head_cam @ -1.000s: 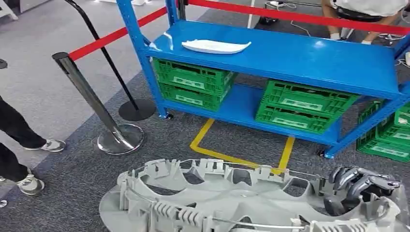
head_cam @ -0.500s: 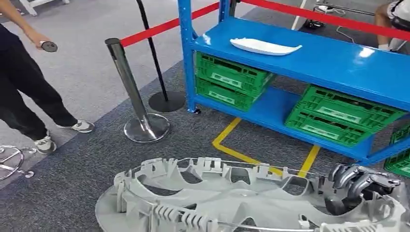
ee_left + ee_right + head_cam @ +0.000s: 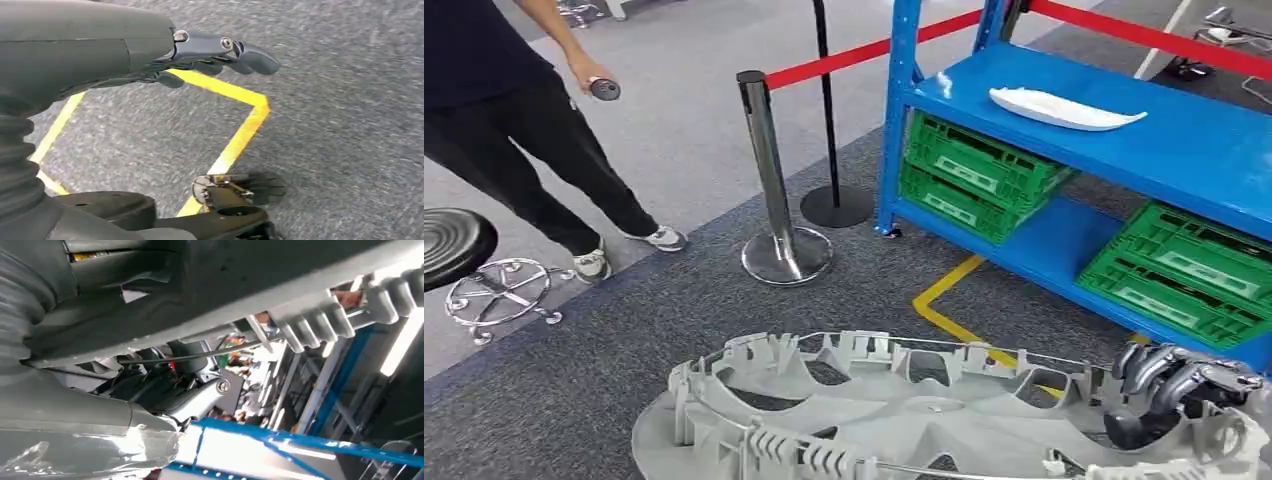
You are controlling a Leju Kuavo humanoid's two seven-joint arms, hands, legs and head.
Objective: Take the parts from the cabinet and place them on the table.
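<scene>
A large grey ribbed plastic part spans the bottom of the head view, held above the carpet. My right hand grips its right edge, dark fingers curled over the rim. In the right wrist view the same part runs close across my right hand. My left hand hangs over the grey carpet with its fingers stretched out and nothing in them. A white curved part lies on the top shelf of the blue cabinet.
Green crates fill the cabinet's lower shelves. A chrome stanchion with a red belt stands left of the cabinet. A person holding a small dark object stands at far left beside a black stool. Yellow floor tape marks the carpet.
The camera has turned left, so the cabinet and stanchion have slid right in the picture and the person and stool have come into view. My right hand keeps holding the grey part.
</scene>
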